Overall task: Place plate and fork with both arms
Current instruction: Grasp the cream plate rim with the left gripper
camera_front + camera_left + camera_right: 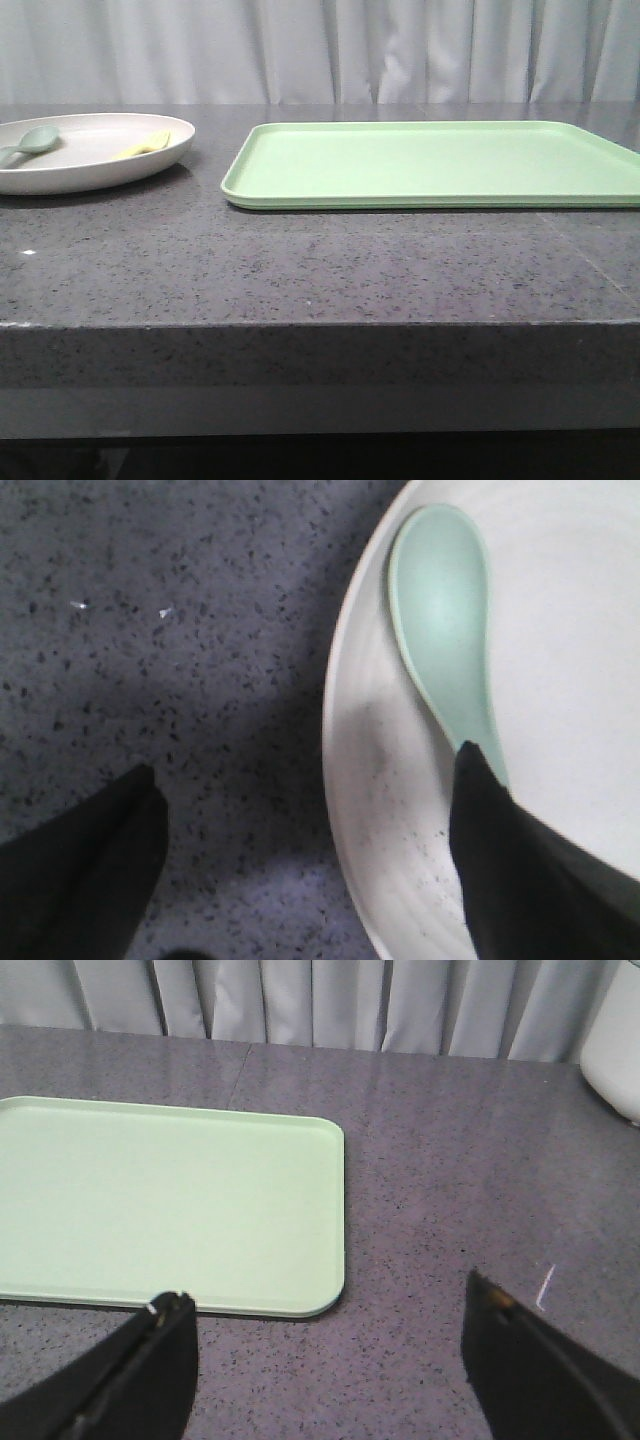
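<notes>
At the counter's left edge, left gripper spread wide, holding nothing, straddling the plate's near rim, one finger over bare stone, the other inside beside the grey-green spoon; farther in, fork on the plate's right side, tines toward the tray; beyond the tray's corner, right gripper agape, empty, well apart from the fork.

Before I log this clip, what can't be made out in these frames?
- Plate: left part cut off by the front view's edge.
- Fork: too small in the front view to count tines; outside both wrist views.
- Spoon: handle end hidden behind a left end effector finger.
- Tray: cut off at the frame edge in both views showing it.
</notes>
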`<move>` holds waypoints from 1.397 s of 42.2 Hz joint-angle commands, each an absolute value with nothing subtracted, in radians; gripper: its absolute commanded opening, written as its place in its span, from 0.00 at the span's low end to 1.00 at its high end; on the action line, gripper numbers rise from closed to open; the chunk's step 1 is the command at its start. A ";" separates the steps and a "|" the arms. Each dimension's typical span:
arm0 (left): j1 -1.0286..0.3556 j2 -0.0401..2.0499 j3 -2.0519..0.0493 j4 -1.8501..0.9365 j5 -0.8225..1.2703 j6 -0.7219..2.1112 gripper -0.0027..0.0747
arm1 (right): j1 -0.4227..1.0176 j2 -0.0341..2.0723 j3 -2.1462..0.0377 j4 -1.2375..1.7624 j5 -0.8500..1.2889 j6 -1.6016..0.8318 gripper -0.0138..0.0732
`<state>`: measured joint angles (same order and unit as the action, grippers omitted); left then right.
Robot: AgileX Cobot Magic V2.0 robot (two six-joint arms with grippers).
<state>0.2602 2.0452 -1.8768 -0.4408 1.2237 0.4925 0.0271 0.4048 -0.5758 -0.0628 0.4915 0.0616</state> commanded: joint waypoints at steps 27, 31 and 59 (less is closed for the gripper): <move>0.240 2.050 -1.918 -0.509 1.271 0.499 0.22 | 0.025 0.419 -0.610 -0.078 0.408 0.055 0.82; 0.240 2.050 -1.918 -0.535 1.271 0.499 0.13 | 0.025 0.419 -0.610 -0.078 0.408 0.055 0.82; 0.259 2.048 -1.918 -0.772 1.271 0.435 0.01 | 0.025 0.419 -0.610 -0.078 0.408 0.055 0.82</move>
<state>0.2563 2.1070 -1.8871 -0.6706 1.2304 0.4716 0.0271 0.4048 -0.5758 -0.0628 0.4915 0.0616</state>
